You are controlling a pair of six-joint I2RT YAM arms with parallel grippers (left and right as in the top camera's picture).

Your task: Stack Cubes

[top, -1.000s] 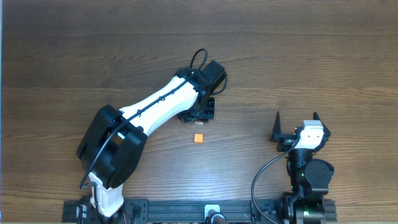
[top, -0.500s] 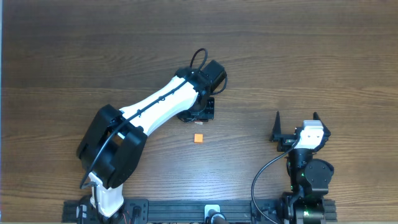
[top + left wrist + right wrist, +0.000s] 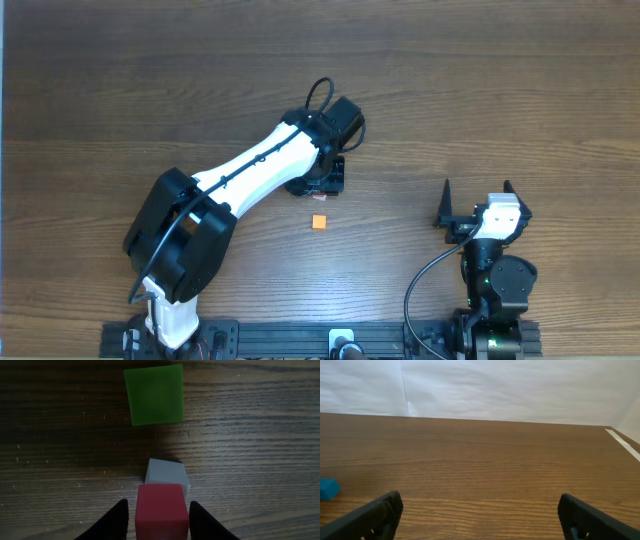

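Three cubes sit close to the left gripper (image 3: 157,504): a red cube (image 3: 161,510), a white cube (image 3: 167,474) and a green cube (image 3: 153,394). Its two fingers squeeze the sides of the red cube and hold it over the near edge of the white cube. I cannot tell if the two touch. The green cube lies on the table (image 3: 260,435), a little way off. I think the step is putting red on white. Next, red must line up over white, go down softly, then be let go. The right gripper (image 3: 480,500) has its fingers wide apart, holding nothing.
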